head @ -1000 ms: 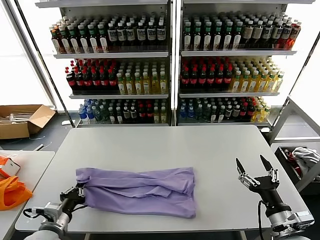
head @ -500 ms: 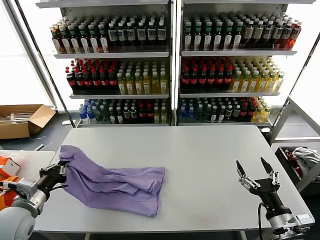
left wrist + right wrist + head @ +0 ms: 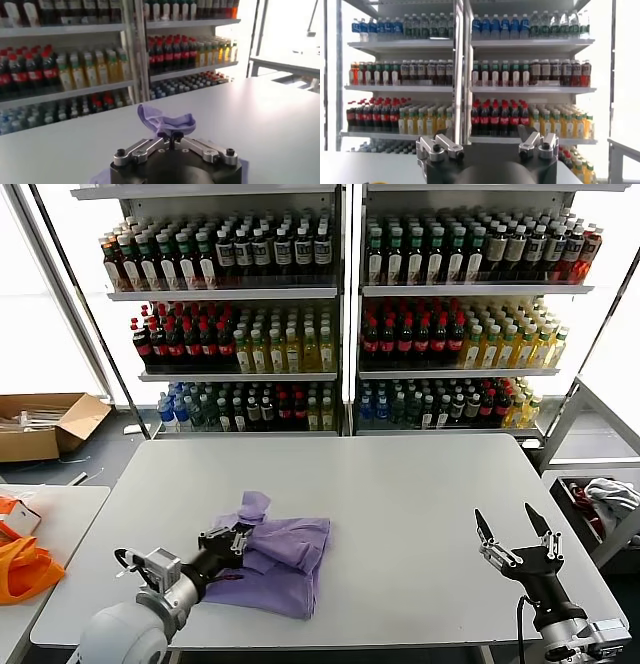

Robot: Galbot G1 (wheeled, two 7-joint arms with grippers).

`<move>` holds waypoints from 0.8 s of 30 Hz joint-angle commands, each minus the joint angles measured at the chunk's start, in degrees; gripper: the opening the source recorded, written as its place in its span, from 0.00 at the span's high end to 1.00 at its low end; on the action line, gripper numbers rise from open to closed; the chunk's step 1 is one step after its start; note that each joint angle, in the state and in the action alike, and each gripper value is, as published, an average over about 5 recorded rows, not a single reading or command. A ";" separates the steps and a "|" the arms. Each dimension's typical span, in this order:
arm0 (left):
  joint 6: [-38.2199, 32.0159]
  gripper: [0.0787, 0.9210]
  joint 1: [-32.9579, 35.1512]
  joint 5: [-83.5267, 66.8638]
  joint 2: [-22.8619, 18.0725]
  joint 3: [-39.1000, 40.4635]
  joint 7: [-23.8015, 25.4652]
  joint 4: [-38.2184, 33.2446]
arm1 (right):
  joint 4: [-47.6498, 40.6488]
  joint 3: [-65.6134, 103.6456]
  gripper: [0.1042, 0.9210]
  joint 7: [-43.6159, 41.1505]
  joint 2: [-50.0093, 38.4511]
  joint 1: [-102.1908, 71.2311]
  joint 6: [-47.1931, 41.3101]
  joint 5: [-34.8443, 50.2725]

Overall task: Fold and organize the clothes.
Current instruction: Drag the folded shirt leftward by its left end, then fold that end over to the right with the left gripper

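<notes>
Holding a pinched-up corner of the shirt (image 3: 278, 556): left gripper (image 3: 237, 538) fingers clamped tight on lavender fabric, a small flap standing up just past the fingertips. Lying crumpled and partly doubled over on the near-left part of the grey surface (image 3: 400, 484), well inside the edges. Long axis roughly front-to-back with a slight slant, bunched end toward the shelves, flatter end toward the near edge. No print visible. Right gripper (image 3: 514, 527) hovering above the near-right of the surface, fingers spread wide, nothing between them. Behind: drinks shelves (image 3: 340, 314) packed with bottles. Off to the left: orange bag (image 3: 22, 567) on a side table, cardboard box (image 3: 45, 424) on the floor.
</notes>
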 commanded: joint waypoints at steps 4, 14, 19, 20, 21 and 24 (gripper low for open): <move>0.57 0.97 -4.43 1.88 -3.47 13.68 0.07 4.94 | 0.54 0.16 0.12 -0.11 0.79 -0.27 -0.79 -1.59; -0.50 0.69 -8.89 3.40 -7.24 14.25 -2.15 11.86 | 1.26 -0.06 0.12 -0.09 0.45 0.11 -1.40 -1.49; -0.44 0.52 -8.02 1.56 -6.20 12.54 -1.90 8.53 | 1.49 -0.17 0.12 -0.18 0.53 0.06 -1.29 -1.25; -0.39 0.49 -7.61 0.77 -5.98 11.84 -1.91 7.36 | 1.50 -0.20 0.12 -0.19 0.51 0.09 -1.28 -1.17; -0.38 0.45 -7.18 -0.17 -5.84 10.83 -1.94 6.03 | 1.49 -0.22 0.12 -0.21 0.46 0.15 -1.28 -1.07; -0.86 0.34 -6.41 -2.00 -5.48 6.27 -1.86 3.18 | 1.43 -0.33 0.12 -0.23 0.16 0.39 -1.25 -0.65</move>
